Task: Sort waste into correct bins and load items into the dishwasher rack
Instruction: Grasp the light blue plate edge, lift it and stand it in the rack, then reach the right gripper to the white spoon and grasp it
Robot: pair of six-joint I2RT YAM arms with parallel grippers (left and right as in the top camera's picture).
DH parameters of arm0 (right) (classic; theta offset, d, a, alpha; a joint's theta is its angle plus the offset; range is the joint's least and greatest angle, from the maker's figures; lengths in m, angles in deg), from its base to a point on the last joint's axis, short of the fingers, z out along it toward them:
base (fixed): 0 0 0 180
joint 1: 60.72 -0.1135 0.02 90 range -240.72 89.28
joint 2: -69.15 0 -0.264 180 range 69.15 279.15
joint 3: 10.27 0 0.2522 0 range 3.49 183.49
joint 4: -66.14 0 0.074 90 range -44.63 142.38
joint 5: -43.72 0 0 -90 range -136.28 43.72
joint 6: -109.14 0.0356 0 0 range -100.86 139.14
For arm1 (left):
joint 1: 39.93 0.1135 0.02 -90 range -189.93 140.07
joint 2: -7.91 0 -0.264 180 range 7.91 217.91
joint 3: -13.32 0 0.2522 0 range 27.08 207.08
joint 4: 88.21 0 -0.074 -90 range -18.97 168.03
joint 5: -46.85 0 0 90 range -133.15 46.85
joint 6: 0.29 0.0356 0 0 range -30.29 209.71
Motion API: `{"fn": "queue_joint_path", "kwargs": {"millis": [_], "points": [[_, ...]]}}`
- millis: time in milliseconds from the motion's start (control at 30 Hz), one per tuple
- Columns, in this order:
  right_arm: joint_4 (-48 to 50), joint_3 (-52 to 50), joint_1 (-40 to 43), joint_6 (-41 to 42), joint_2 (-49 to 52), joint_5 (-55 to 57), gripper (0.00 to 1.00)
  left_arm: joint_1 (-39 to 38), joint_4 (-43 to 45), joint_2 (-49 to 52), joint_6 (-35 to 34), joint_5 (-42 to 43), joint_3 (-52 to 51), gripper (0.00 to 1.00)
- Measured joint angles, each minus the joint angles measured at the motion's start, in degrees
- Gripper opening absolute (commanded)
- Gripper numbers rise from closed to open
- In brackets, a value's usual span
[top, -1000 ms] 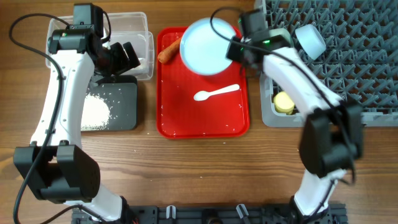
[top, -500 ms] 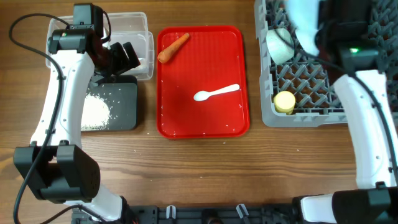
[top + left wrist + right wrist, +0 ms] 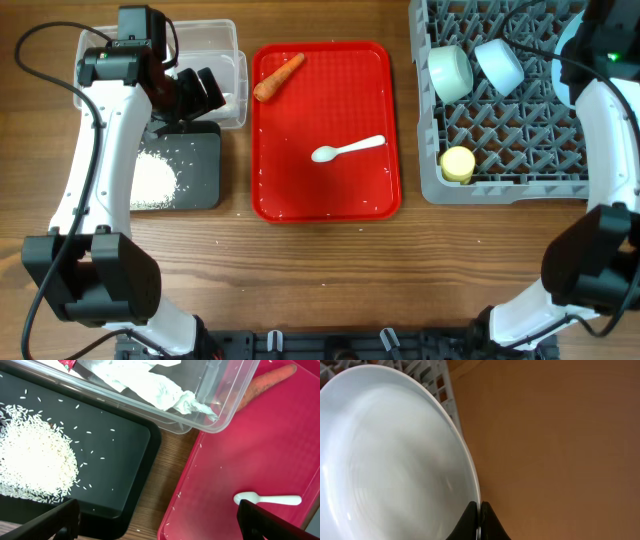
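Observation:
My right gripper [image 3: 480,510] is shut on the rim of the pale blue plate [image 3: 395,460] and holds it on edge over the far right of the grey dishwasher rack [image 3: 520,140]. In the rack are a mint-green bowl [image 3: 450,72], a light blue bowl [image 3: 498,65] and a yellow cup [image 3: 458,165]. My left gripper [image 3: 157,520] is open and empty beside the clear tub [image 3: 220,420], which holds white tissue [image 3: 150,387] and a red wrapper [image 3: 67,364]. Rice [image 3: 35,460] lies on the black tray [image 3: 120,460]. The carrot [image 3: 278,77] and white spoon [image 3: 347,150] lie on the red tray.
The red tray [image 3: 325,190] sits between the bins and the rack. A few rice grains are scattered on it and on the wood near the black tray. Bare wooden table lies in front of the trays.
My right arm has carried the plate from above the red tray to the right, across the rack to its far right side. The left arm has not moved.

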Motion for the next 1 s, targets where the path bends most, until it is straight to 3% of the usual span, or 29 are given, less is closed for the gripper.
{"fn": "queue_joint_path", "kwargs": {"millis": [133, 167, 200, 233, 267, 500, 633, 700, 900, 1000], "points": [[-0.9, 0.0, 0.0, 0.9, 2.5, -2.0, 0.04, 0.0, 0.0, 0.0, 0.0, 0.0, 0.0, 1.00], [-0.9, 0.0, 0.0, 1.4, 2.5, -2.7, 0.17, 0.0, 0.0, 0.0, 0.0, 0.0, 0.0, 1.00], [-1.0, 0.0, 0.0, 3.2, 2.5, -3.7, 0.68, 0.0, 0.0, 0.0, 0.0, 0.0, 0.0, 1.00], [-1.1, 0.0, 0.0, 4.3, 2.5, -4.6, 0.87, 0.0, 0.0, 0.0, 0.0, 0.0, 0.0, 1.00], [-1.0, 0.0, 0.0, 6.4, 2.5, -5.5, 1.00, 0.0, 0.0, 0.0, 0.0, 0.0, 0.0, 1.00], [-1.9, -0.1, -2.0, 22.4, -1.1, -9.8, 1.00, 0.0, 0.0, 0.0, 0.0, 0.0, 0.0, 1.00], [-1.6, 0.2, -12.3, 30.7, -17.8, -28.3, 1.00, 0.0, 0.0, 0.0, 0.0, 0.0, 0.0, 1.00], [-3.3, 1.2, -15.7, 36.5, -20.8, -39.4, 1.00, 0.0, 0.0, 0.0, 0.0, 0.0, 0.0, 1.00], [-19.1, 0.8, -28.5, 42.9, -10.6, -52.0, 1.00, 0.0, 0.0, 0.0, 0.0, 0.0, 0.0, 1.00], [-22.6, 0.8, -33.8, 54.1, -5.2, -52.8, 1.00, 0.0, 0.0, 0.0, 0.0, 0.0, 0.0, 1.00]]}}
